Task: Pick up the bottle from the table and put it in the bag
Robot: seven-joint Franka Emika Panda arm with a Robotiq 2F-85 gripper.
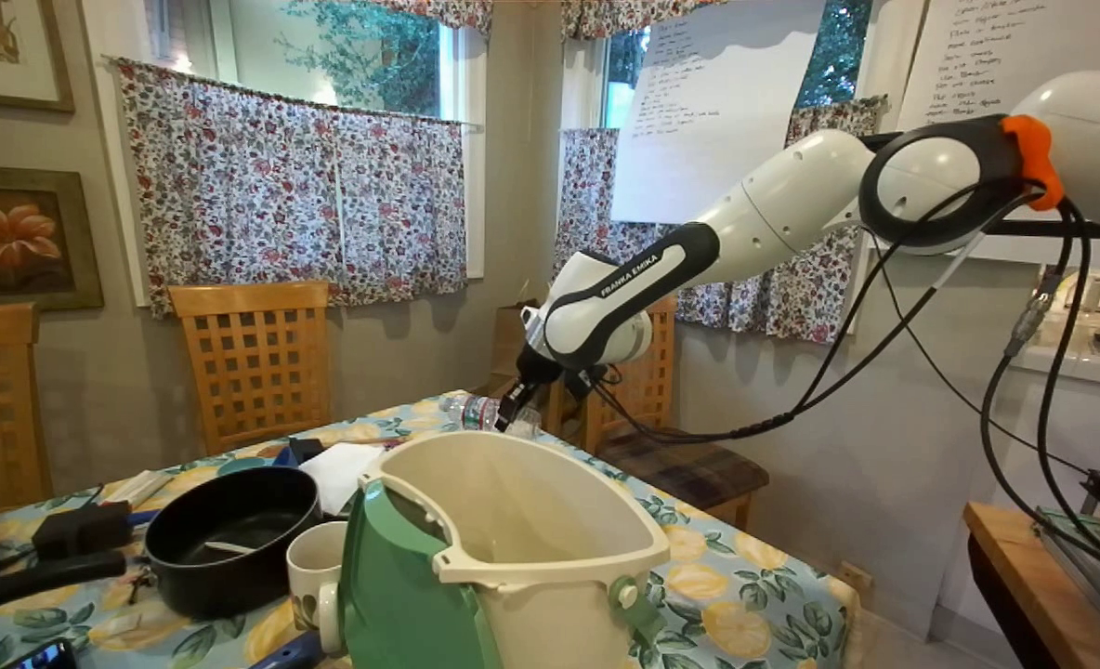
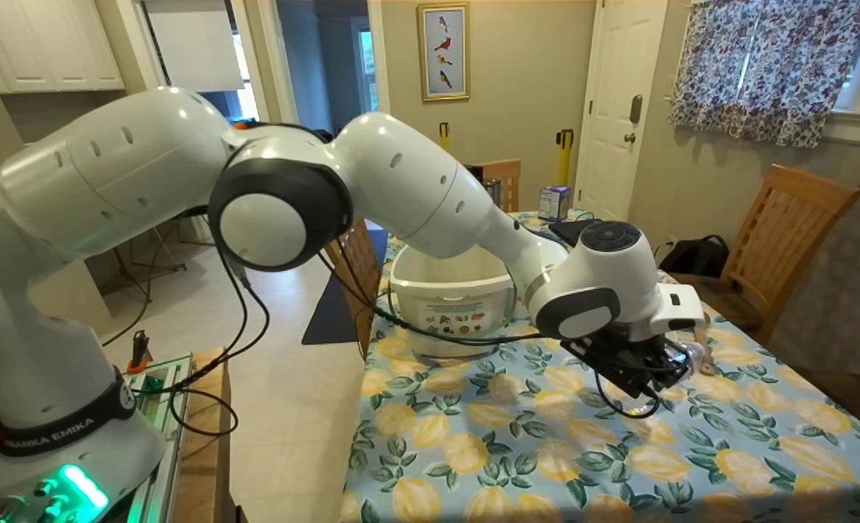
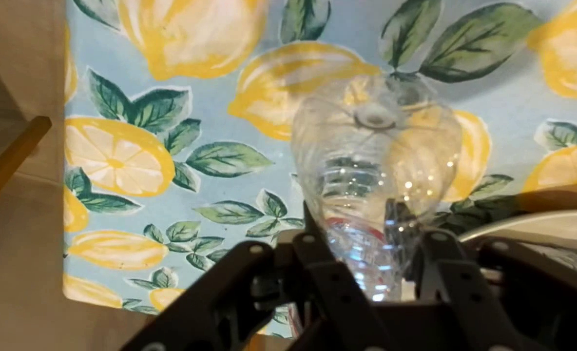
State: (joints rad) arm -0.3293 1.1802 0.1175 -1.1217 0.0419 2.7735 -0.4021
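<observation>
The clear bottle [image 3: 376, 161] with a red-edged label lies between the fingers of my gripper [image 3: 352, 209] in the wrist view. One finger presses each side; its base points toward the camera, and its cap is hidden. In an exterior view the gripper [image 1: 506, 418] is around the bottle [image 1: 478, 410], low over the far end of the floral table [image 1: 745, 604]. In an exterior view the gripper [image 2: 644, 381] partly hides the bottle [image 2: 686, 356]. I cannot tell whether it touches the cloth. The green bag [image 1: 411, 576] stands open, its cream wall [image 2: 419, 312] facing the arm.
A black pan [image 1: 234, 548], a white cup [image 1: 313, 562], white paper [image 1: 338, 469] and dark small items crowd beside the bag. A pale curved rim [image 3: 537, 219] is close to the gripper. Cables [image 2: 466, 340] hang from the arm. Chairs [image 1: 257, 362] stand around the table.
</observation>
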